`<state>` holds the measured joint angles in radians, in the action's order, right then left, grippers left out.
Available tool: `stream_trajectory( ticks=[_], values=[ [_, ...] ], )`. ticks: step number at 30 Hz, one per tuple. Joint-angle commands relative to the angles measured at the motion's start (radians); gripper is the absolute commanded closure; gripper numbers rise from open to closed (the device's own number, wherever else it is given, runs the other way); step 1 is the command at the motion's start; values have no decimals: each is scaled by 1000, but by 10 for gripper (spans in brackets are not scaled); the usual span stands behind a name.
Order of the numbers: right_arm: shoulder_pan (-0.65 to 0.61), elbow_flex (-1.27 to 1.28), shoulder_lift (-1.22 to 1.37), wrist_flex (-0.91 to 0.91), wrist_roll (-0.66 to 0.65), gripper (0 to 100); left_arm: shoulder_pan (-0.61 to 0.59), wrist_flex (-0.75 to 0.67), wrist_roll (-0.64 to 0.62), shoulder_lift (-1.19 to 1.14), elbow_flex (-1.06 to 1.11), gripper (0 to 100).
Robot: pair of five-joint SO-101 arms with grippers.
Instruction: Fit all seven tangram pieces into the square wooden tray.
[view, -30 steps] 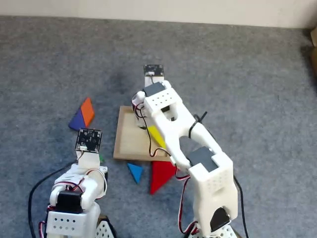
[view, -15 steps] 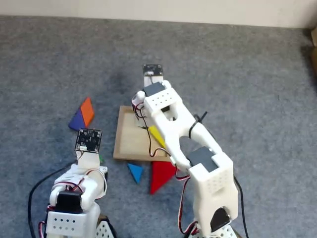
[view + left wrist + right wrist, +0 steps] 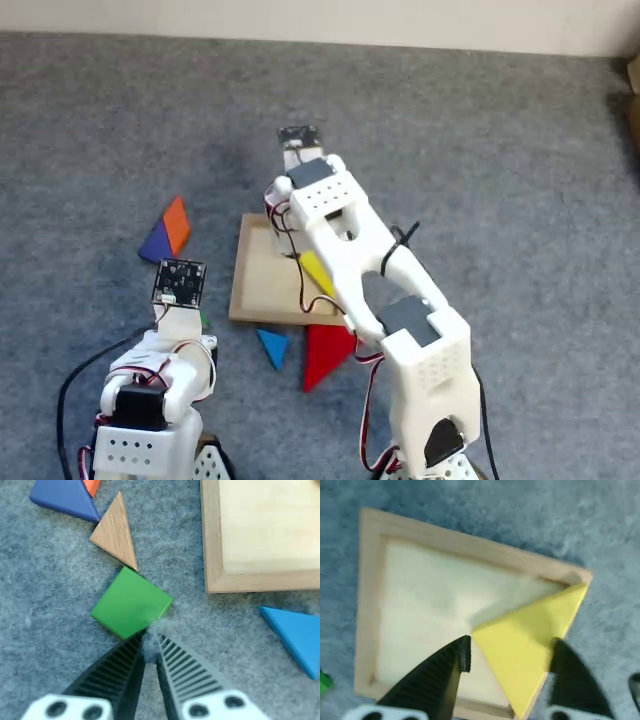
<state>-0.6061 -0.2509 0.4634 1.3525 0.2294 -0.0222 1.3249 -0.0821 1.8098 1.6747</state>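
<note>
The square wooden tray (image 3: 255, 285) (image 3: 370, 595) lies mid-table under my right arm (image 3: 330, 215). A yellow triangle (image 3: 527, 630) (image 3: 315, 271) rests in it, one corner over the rim. My right gripper (image 3: 510, 647) hangs open above it, a finger on each side. My left gripper (image 3: 150, 636) is shut on nothing, its tips at the edge of a green square (image 3: 131, 609). Beside the square lie a wooden triangle (image 3: 116, 535), a dark blue triangle (image 3: 65, 497) (image 3: 155, 243) and an orange piece (image 3: 176, 222). A light blue triangle (image 3: 272, 345) (image 3: 295, 632) and a red triangle (image 3: 325, 352) lie in front of the tray.
Grey carpet (image 3: 500, 180) covers the table, with open room to the right and behind the tray. The left arm's base (image 3: 150, 410) sits at the near left.
My right arm's wrist has shifted a little farther back and left over the tray. The yellow triangle stays put. The left arm has not moved.
</note>
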Motion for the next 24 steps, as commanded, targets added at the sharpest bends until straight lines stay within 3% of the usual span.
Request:
stream_trajectory(
  ticks=[1,12,24],
  values=[
    [-1,-74,-27,10,-32,882,1,6,-5,8,21,995],
    [88,45,-24,8,-26,886,1,6,-5,8,21,995],
    [10,183,-24,-68,-34,886,1,6,-5,8,21,995]
  ],
)
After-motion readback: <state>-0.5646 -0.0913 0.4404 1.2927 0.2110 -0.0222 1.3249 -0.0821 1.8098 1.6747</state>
